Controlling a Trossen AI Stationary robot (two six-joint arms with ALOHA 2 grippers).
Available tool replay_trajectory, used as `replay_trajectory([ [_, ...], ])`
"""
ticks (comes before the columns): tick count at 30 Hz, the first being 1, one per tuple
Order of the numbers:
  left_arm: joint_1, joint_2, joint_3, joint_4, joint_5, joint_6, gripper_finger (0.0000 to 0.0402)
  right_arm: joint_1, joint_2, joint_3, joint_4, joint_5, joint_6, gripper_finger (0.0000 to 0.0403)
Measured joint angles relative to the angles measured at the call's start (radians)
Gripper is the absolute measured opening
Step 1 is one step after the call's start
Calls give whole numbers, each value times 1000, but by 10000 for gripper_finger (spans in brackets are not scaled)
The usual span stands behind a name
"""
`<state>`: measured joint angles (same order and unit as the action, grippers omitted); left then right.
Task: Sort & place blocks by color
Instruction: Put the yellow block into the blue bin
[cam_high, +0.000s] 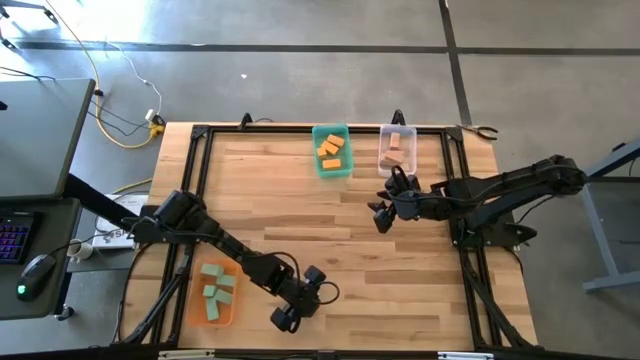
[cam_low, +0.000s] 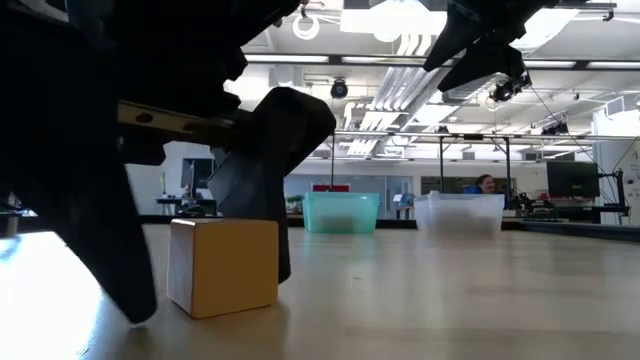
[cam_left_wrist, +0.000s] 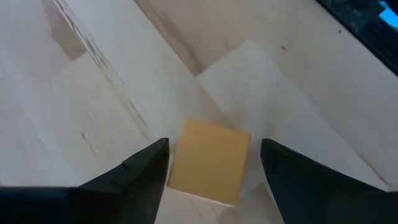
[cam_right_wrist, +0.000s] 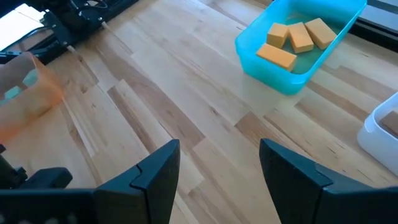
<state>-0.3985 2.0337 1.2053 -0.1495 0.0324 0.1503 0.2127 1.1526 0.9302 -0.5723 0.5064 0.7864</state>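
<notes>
While the left gripper (cam_left_wrist: 211, 168) hung low over the table (cam_high: 330, 215), its fingers (cam_left_wrist: 134, 177) were spread wide with an orange cube (cam_left_wrist: 208, 162) sitting between the tips, not squeezed, a small gap on each side. Nothing else was close to the fingers there, just bare wood. Only the low view showed the cube (cam_low: 223, 265) actually resting flat on the tabletop with a dark finger right behind it; from overhead the cube was pretty much hidden under the gripper (cam_high: 300, 305).

Right gripper (cam_right_wrist: 217, 165) was hovering mid-table, fingers apart and holding nothing. Ahead of its tips sat the teal bin (cam_right_wrist: 298, 43) with four orange blocks (cam_right_wrist: 292, 40) in it, and the clear bin (cam_right_wrist: 382, 130) just beside that. Overhead view showed tan blocks (cam_high: 395, 152) in the clear bin (cam_high: 397, 150), which the wrist view barely caught. Off toward the left arm's side was the orange bin (cam_high: 213, 293) holding green blocks (cam_high: 217, 288).

No readable labels or writing anywhere. A person (cam_low: 485, 184) showed far back in the low view.
</notes>
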Motion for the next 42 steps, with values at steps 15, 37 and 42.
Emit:
replay_trajectory([
  [15,24,-1,0,45,1,-8,104,0,0,0,-23,43,-1,209],
  [37,229,-148,0,-7,-215,84,109,0,0,0,-23,-13,-38,209],
  [42,320,-175,0,-8,-230,126,108,0,0,0,-22,-40,-69,209],
])
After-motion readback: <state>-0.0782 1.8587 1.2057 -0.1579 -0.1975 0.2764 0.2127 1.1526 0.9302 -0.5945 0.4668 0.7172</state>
